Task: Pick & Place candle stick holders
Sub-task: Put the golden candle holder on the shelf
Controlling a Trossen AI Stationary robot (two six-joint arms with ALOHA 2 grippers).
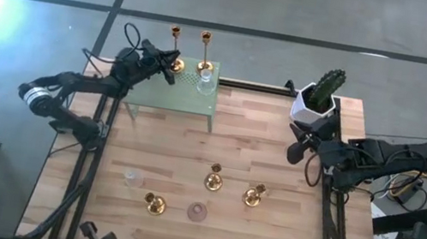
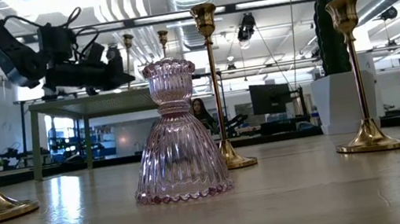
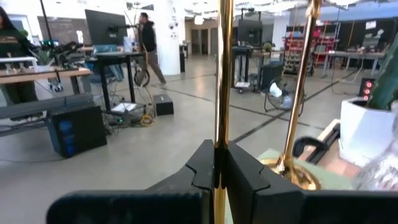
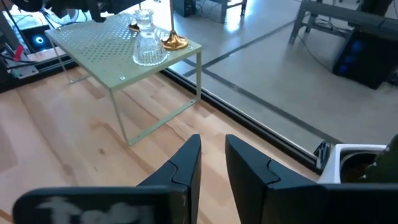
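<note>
A green perforated shelf [image 1: 170,95] stands at the table's far left. On it are two tall brass candlesticks [image 1: 174,50] [image 1: 205,53] and a clear glass holder [image 1: 206,84]. My left gripper [image 1: 168,68] is shut on the left candlestick's stem [image 3: 221,93]. The other tall candlestick [image 3: 300,93] stands just to the right of it. On the table nearer the front stand three brass holders [image 1: 214,179] [image 1: 253,196] [image 1: 154,204], a clear glass one [image 1: 132,178] and a pink glass one [image 1: 197,212] [image 2: 175,131]. My right gripper [image 1: 306,150] [image 4: 213,162] is open and empty, by the cactus pot. My left gripper pinches the thin brass stem [image 3: 221,146] of the left tall candlestick between its two fingers [image 3: 245,171]. The fingers come level from the table's left and lie across the stem. The candlestick is upright; I cannot tell whether its base [image 1: 175,66] rests on the shelf.
A white pot with a green cactus [image 1: 320,96] stands at the far right corner, close to my right arm. The shelf's legs [image 4: 200,81] rise from the wooden table [image 1: 191,146]. Bare wood lies between the shelf and the front holders. People show in the room beyond.
</note>
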